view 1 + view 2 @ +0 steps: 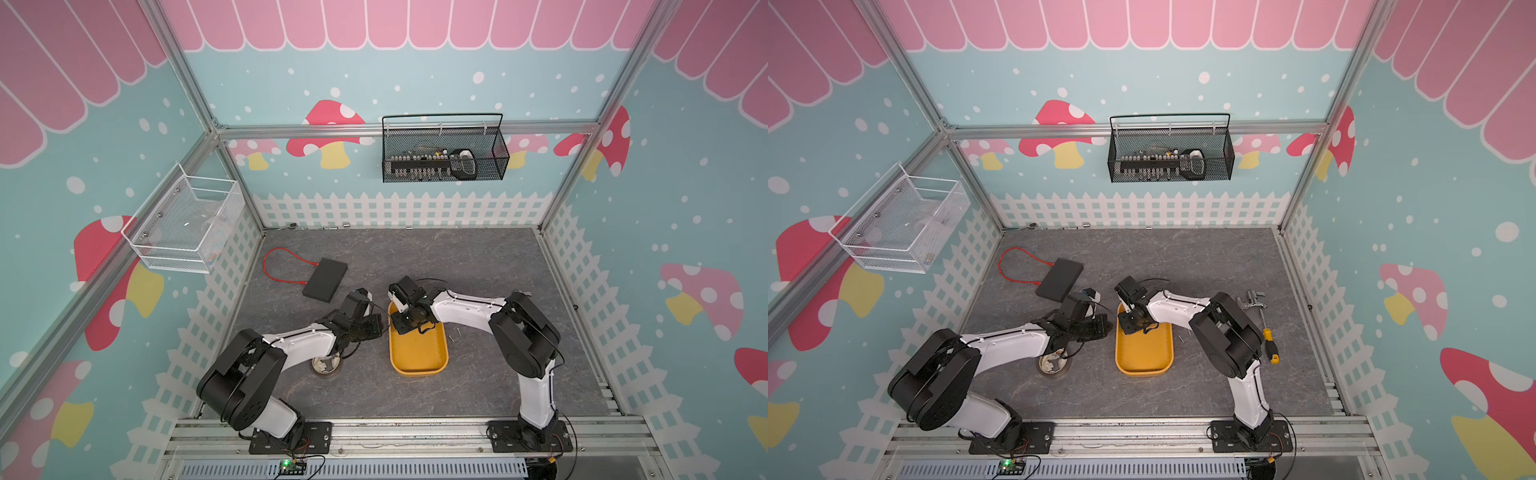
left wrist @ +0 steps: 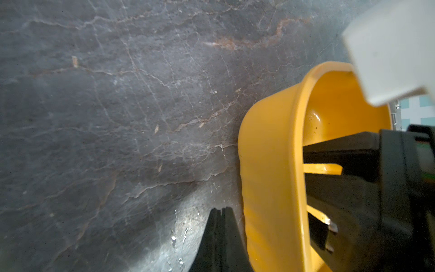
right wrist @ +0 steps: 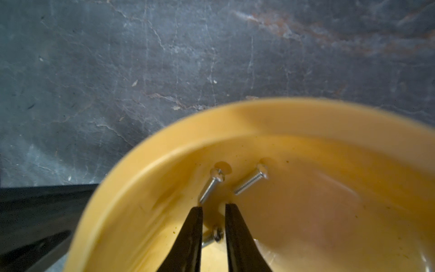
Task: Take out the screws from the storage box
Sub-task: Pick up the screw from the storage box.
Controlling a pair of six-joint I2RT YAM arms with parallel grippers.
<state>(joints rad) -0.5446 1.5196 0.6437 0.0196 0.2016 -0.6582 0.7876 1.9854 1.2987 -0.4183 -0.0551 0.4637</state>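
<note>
Grey table [image 1: 457,257] offers open room beside the box [image 1: 419,372] for unloading. Our right claw [image 3: 213,207] reaches into the box's far end, jaws narrow and empty, straddling one of three screws [image 3: 211,186] huddled against the curved wall, so clearance is tight. Our left claw [image 2: 221,212], shut, sits just outside that wall, likely steadying it.

The left tool [image 2: 221,210], fingers pressed together, sits just beside the storage box [image 2: 266,164] outer wall.

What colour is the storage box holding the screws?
Yellow-orange; the storage box shows best in a top view.
</note>
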